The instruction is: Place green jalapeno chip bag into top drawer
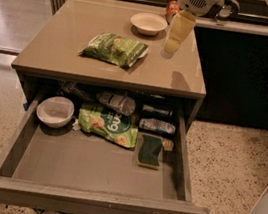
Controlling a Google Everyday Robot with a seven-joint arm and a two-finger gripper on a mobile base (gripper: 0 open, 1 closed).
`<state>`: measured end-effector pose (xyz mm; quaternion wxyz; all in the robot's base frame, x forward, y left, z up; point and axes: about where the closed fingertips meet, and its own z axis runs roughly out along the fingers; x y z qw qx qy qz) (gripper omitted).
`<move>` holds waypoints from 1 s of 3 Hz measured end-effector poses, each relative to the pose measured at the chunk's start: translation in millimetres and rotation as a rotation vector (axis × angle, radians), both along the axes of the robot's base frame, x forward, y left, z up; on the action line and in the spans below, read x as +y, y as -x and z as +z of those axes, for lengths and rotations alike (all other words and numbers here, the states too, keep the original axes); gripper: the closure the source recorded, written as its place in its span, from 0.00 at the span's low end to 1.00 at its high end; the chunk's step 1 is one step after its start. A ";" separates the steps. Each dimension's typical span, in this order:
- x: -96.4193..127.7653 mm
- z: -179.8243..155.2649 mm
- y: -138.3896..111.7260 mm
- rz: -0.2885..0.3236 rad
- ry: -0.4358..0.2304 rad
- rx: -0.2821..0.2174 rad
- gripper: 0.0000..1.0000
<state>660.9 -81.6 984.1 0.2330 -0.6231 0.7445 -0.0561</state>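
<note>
Gripper [171, 46] is hanging over the back right part of the worktop [56, 51], just right of the small bowl [148, 22] that sits near the back edge; honestly can't tell how wide it's set, but it's not on the bag; the green jalapeno chip bag [115, 49] lies flat around the middle of the worktop, well apart from the gripper, so I'd say the grab hasn't happened yet; the top drawer [83, 203] is pulled right out under the front edge

Stuff I'd worry about from here:
- heading over to the bag runs close past that bowl; a sloppy path could knock it
- crinkly foil lying flat is a pain; a pinch from above may catch only a fold and let it slide out mid-carry
- the back of the drawer is crowded: white bowl [55, 110] in the back left corner, lighter green bag [108, 124] beside it, sponge [151, 150] toward the right wall; letting go there piles the bag on top
- letting go too far out past the drawer's front edge and it lands on the floor
</note>
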 end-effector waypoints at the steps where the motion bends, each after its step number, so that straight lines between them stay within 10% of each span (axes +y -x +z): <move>1: 12.5 0.7 -15.0 0.024 0.004 -0.001 0.00; 2: 64.3 1.4 -73.2 0.077 -0.041 -0.006 0.00; 3: 64.3 1.4 -73.2 0.077 -0.041 -0.006 0.00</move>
